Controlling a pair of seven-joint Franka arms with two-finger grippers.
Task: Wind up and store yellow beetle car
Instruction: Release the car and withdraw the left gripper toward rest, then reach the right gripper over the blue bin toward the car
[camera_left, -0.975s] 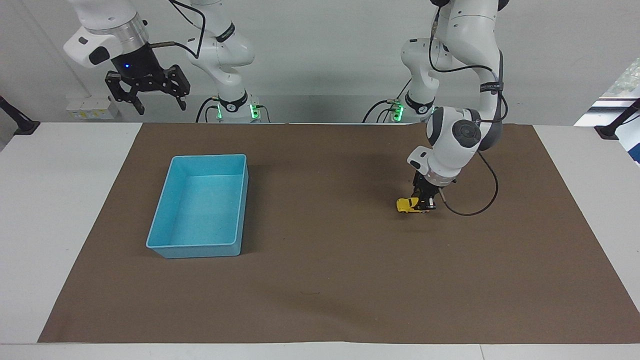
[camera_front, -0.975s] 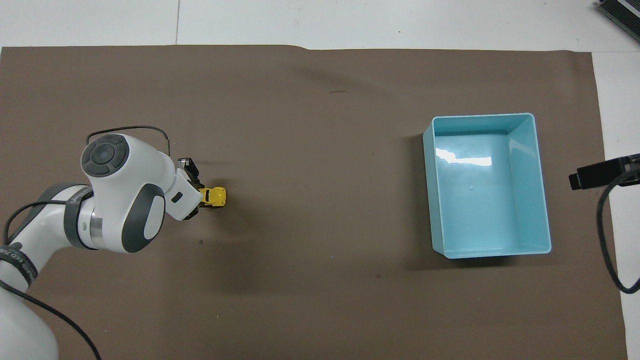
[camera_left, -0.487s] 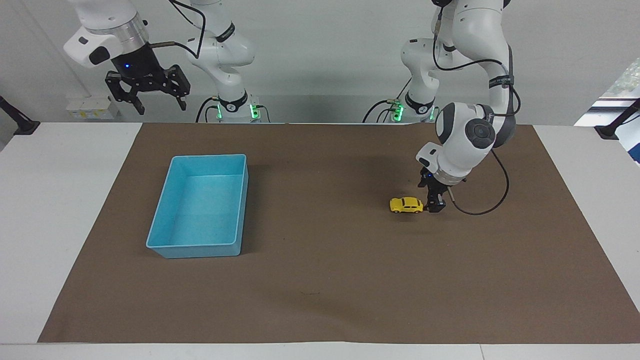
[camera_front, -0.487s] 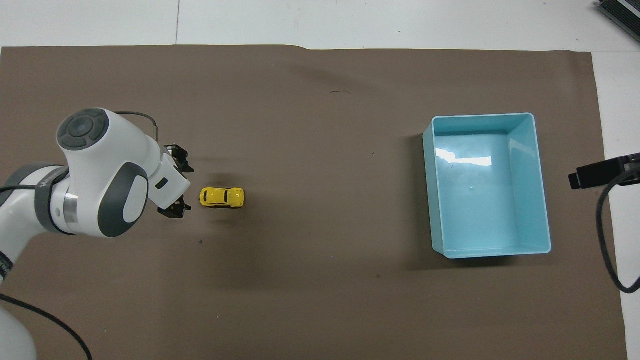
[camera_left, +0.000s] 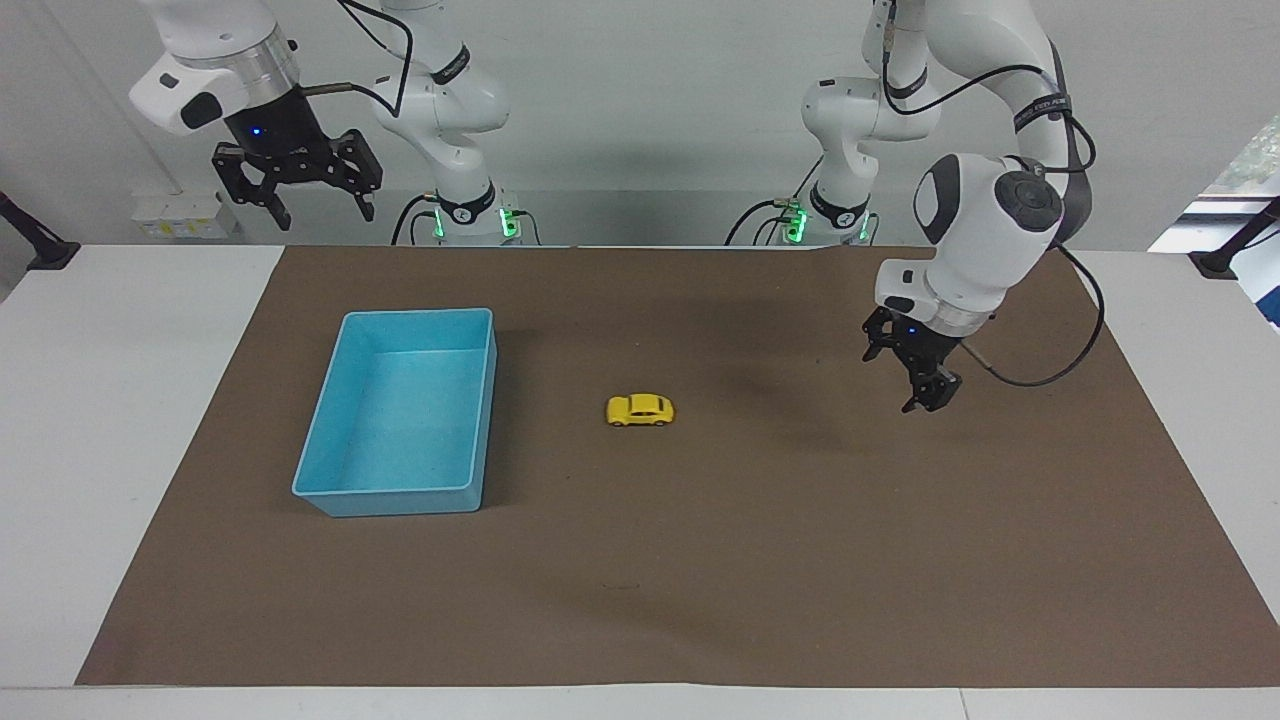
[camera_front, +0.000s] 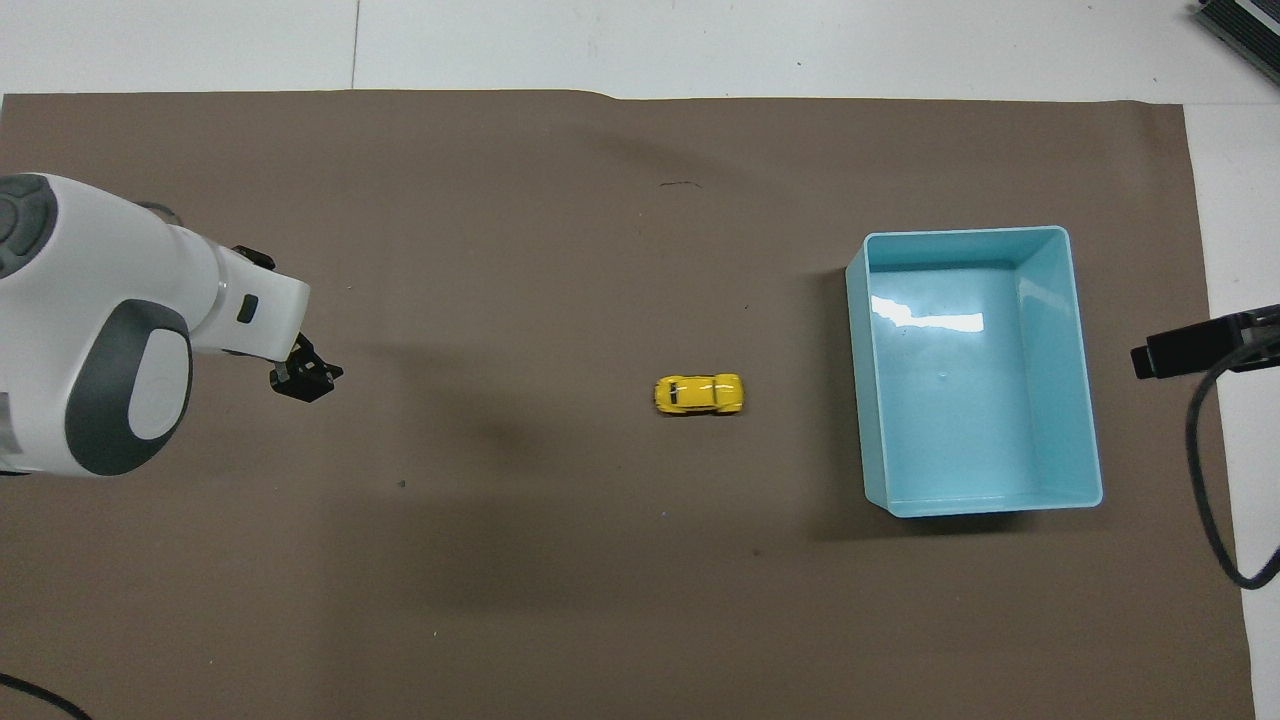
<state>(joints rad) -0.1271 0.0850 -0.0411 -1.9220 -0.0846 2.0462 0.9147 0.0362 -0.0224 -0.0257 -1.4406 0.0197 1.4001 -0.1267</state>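
The yellow beetle car (camera_left: 640, 410) stands alone on the brown mat, between my left gripper and the light blue bin (camera_left: 340, 494); it also shows in the overhead view (camera_front: 699, 394), a short way from the bin (camera_front: 857, 380). My left gripper (camera_left: 898, 378) is open and empty, raised over the mat toward the left arm's end, well apart from the car. One of its fingers (camera_front: 305, 378) shows in the overhead view. My right gripper (camera_left: 322, 212) is open and empty, and waits high up at the right arm's end.
The brown mat (camera_left: 700, 560) covers most of the white table (camera_left: 120, 400). The bin has nothing in it. A black part of the right hand and its cable (camera_front: 1190, 350) reach in beside the bin in the overhead view.
My left gripper let go of the car, rose and drew back toward the left arm's end. The car rolled along the mat toward the bin. The right arm barely moved.
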